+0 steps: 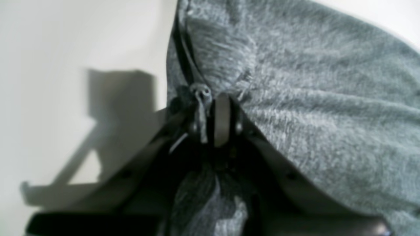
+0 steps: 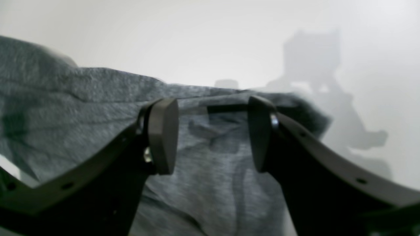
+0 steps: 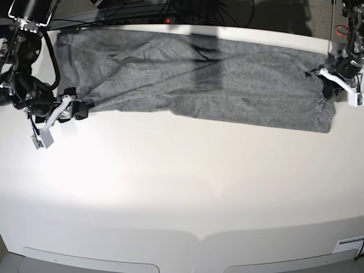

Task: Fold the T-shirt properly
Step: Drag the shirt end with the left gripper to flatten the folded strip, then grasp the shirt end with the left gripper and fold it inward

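The heather-grey T-shirt lies stretched in a long band across the far part of the white table. At its right end in the base view, my left gripper is shut on a bunch of the cloth. The left wrist view shows the pads of that gripper pinched together with grey knit caught between them. At the shirt's left end my right gripper stands open. In the right wrist view its pads sit wide apart over the shirt's edge, and the gripper grips nothing.
Dark cables run along the table's back edge behind the shirt. The table's rounded front edge is near the camera. Each arm stands close to a side edge of the table.
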`<move>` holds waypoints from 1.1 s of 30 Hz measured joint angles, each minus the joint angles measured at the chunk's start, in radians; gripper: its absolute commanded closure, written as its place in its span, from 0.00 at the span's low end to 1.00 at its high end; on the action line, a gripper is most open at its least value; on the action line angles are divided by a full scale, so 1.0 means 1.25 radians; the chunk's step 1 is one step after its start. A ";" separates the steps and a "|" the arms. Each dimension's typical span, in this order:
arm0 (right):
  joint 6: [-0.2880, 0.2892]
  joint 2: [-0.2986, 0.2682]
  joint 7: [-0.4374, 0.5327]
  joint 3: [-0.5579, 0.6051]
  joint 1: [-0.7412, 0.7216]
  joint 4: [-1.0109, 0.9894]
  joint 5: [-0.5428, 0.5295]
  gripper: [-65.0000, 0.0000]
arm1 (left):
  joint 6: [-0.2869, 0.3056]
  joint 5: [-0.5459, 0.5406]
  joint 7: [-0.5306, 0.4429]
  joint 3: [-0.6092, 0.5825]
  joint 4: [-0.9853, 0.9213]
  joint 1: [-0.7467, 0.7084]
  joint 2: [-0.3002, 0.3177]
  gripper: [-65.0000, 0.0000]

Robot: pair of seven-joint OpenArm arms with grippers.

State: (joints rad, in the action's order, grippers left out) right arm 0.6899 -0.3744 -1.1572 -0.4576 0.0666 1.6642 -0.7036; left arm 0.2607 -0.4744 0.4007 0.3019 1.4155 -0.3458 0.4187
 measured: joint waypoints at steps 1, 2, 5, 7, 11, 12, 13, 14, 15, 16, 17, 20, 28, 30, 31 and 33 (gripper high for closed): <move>0.000 0.000 0.000 0.000 0.000 0.000 -0.009 0.48 | -0.027 0.025 -0.006 0.004 0.000 0.000 -0.001 1.00; 0.000 0.000 0.000 0.000 0.000 0.000 -0.013 0.48 | -0.057 0.038 -0.007 0.005 0.000 0.000 0.000 1.00; 0.000 0.000 0.000 0.000 0.000 0.000 -0.011 0.48 | -0.099 0.069 -0.005 0.026 0.000 0.000 -0.001 1.00; 0.000 0.000 0.000 0.000 0.000 0.000 -0.012 0.48 | -0.103 0.075 0.006 0.045 0.002 -0.001 -0.001 1.00; 0.000 0.000 0.000 0.000 0.000 0.000 -0.011 0.48 | -0.116 0.089 0.074 0.072 0.078 -0.021 -0.003 1.00; 0.000 0.000 0.000 0.000 0.000 0.000 -0.011 0.48 | -0.121 0.087 0.085 0.072 0.119 -0.033 -0.003 1.00; 0.000 0.000 0.000 0.000 0.000 0.000 -0.012 0.48 | -0.119 0.083 0.096 0.072 0.164 -0.041 -0.005 1.00; 0.000 0.000 0.000 0.000 0.000 0.000 -0.011 0.48 | -0.121 0.074 0.108 0.072 0.212 -0.048 -0.012 1.00; 0.000 0.000 0.000 0.000 0.000 0.000 -0.011 0.48 | -0.125 0.058 0.110 0.072 0.257 -0.054 -0.021 1.00; 0.000 0.000 0.000 0.000 0.000 0.000 -0.011 0.48 | -0.125 0.053 0.116 0.072 0.302 -0.063 -0.034 1.00; 0.000 0.000 0.000 0.000 0.000 0.000 -0.011 0.48 | -0.124 0.051 0.128 0.071 0.341 -0.073 -0.048 1.00; 0.000 0.000 0.000 0.000 0.001 0.000 -0.011 0.48 | -0.128 0.062 0.152 0.067 0.409 -0.106 -0.112 1.00; 0.000 0.000 0.001 0.000 0.000 0.000 -0.011 0.48 | -0.068 0.047 0.157 -0.140 0.444 -0.123 -0.220 1.00; 0.000 0.000 0.001 0.000 0.000 0.000 -0.011 0.48 | -0.070 0.050 0.141 -0.215 0.444 -0.120 -0.219 1.00; 0.000 0.000 0.001 0.000 0.000 0.000 -0.011 0.48 | -0.069 0.050 0.129 -0.247 0.444 -0.119 -0.219 1.00; 0.000 0.000 0.001 0.000 0.000 0.000 -0.011 0.48 | -0.069 0.052 0.116 -0.310 0.444 -0.117 -0.217 1.00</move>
State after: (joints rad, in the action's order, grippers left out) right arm 0.6903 -0.3744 -1.1564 -0.4576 0.0662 1.6642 -0.7177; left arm 0.1741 -0.4088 0.5453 -0.0853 1.9701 -0.4927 0.1478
